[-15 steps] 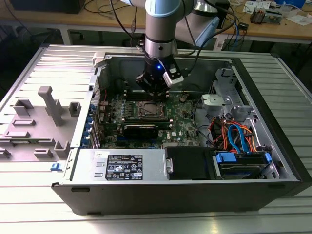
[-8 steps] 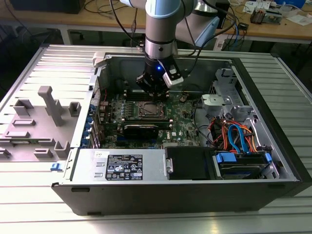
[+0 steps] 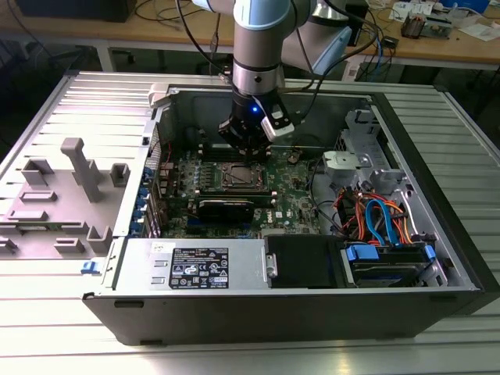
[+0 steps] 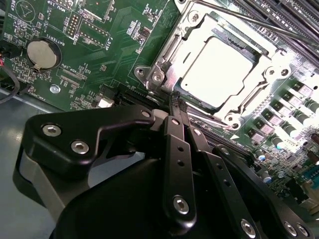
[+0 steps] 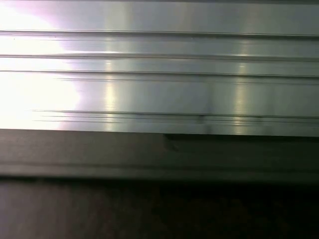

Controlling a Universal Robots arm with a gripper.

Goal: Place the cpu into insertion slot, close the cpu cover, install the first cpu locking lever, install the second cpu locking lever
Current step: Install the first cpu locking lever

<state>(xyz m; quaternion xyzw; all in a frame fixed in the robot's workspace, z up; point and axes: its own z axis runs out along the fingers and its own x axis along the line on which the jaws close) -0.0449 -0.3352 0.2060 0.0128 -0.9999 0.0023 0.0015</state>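
The cpu (image 4: 217,69) lies flat in the insertion slot (image 3: 238,175) on the green motherboard, its silvery top glaring bright. The cpu cover (image 4: 271,59) is down around it as a metal frame. A thin lever rod (image 4: 259,22) runs along the socket's far side. My gripper (image 3: 248,153) hangs inside the open computer case, directly over the socket's rear edge. In the second wrist view the gripper (image 4: 175,101) is shut, its black fingers (image 4: 178,149) pressed together with the narrow tips at the corner of the socket frame. Nothing shows between them.
A silver-grey supply box (image 3: 207,266) and a drive with blue and orange cables (image 3: 383,258) line the case's front. Grey fixture blocks (image 3: 82,168) stand at the exterior view's left. A coin battery (image 4: 44,54) sits near the socket. Ribbed aluminium (image 5: 159,74) faces the first wrist view.
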